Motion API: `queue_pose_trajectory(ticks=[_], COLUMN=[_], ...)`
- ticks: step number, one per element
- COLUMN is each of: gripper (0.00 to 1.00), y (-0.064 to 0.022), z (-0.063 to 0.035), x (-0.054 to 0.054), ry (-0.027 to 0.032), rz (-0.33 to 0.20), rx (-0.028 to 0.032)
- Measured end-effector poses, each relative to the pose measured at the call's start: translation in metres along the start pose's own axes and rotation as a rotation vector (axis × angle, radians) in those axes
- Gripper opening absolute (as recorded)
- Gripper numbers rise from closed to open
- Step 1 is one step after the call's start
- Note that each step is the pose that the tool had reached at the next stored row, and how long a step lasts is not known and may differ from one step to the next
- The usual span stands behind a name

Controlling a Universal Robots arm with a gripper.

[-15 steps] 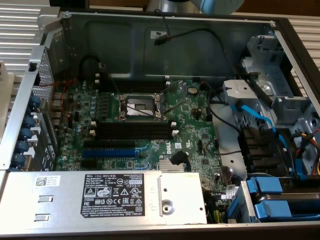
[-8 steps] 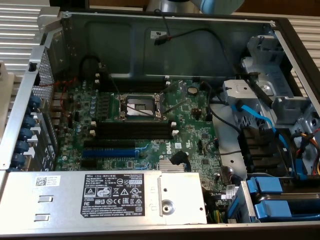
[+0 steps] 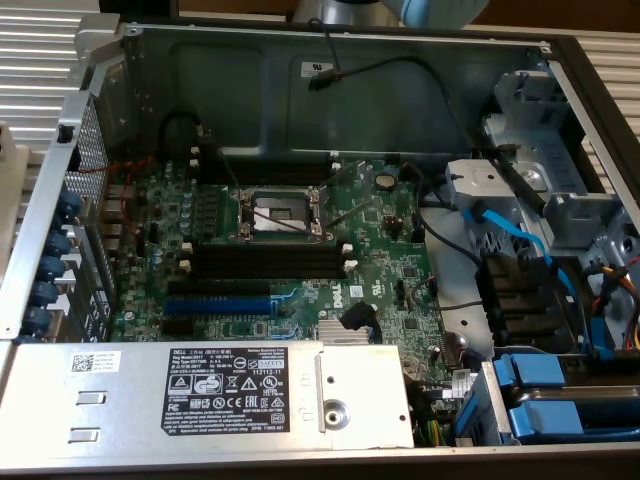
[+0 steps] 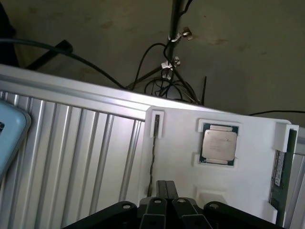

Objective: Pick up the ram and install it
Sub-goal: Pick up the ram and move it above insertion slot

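Green ram (image 4: 281, 171) lies at the edge of the white tray (image 4: 181, 162), not picked up yet, the fingers (image 4: 161, 191) are pressed together holding nothing, and the black slots (image 3: 265, 258) have no ram in them.

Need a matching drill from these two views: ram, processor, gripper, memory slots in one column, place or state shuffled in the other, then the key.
Column one
1. long flat green ram stick
2. square silver processor chip
3. black gripper
4. long black memory slots with white end clips

Column two
A. empty, on the green motherboard
B. shut, holding nothing
C. lying flat in a recess of the white tray
D. standing on edge at the white tray's side

Pairs: 1-D, 2-C, 3-B, 4-A
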State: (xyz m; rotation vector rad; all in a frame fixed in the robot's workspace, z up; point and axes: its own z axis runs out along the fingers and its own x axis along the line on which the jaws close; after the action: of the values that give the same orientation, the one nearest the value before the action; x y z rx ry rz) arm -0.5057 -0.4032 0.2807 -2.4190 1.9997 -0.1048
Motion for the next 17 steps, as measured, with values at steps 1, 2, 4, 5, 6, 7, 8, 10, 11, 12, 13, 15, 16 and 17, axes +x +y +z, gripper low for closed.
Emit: queue_pose_trajectory(ticks=[1, 2, 4, 5, 6, 7, 8, 10, 11, 12, 13, 15, 16, 17], gripper=[0.11, 0.11, 0.11, 0.11, 0.11, 0.11, 0.11, 0.11, 0.11, 0.11, 0.11, 0.11, 0.11, 0.11], y=[0.0001, 0.0001, 0.0002, 0.0003, 0.0005, 0.0006, 0.0006, 0.0007, 0.0008, 0.0009, 0.0009, 0.0010, 0.0011, 0.0011], z=[0.0016, 0.0033, 0.0070, 0.0084, 0.0093, 0.0101, 0.0109, 0.0124, 0.0132, 0.0139, 0.0147, 0.0165, 0.0173, 0.0181], x=[0.000, 0.000, 0.000, 0.000, 0.001, 0.001, 0.001, 0.001, 0.001, 0.001, 0.001, 0.001, 0.001, 0.001], ry=[0.0000, 0.0001, -0.0002, -0.0016, -0.0062, -0.0121, -0.0172, -0.0252, -0.0271, -0.0281, -0.0293, -0.0317, -0.0321, -0.0325], rz=[0.000, 0.000, 0.000, 0.000, 0.000, 0.000, 0.001, 0.001, 0.001, 0.001, 0.000, 0.000, 0.000, 0.000], rx=[0.0000, -0.0002, 0.0000, 0.0003, 0.0005, 0.0007, 0.0006, -0.0012, -0.0040, -0.0092, -0.0155, -0.0268, -0.0290, -0.0314])
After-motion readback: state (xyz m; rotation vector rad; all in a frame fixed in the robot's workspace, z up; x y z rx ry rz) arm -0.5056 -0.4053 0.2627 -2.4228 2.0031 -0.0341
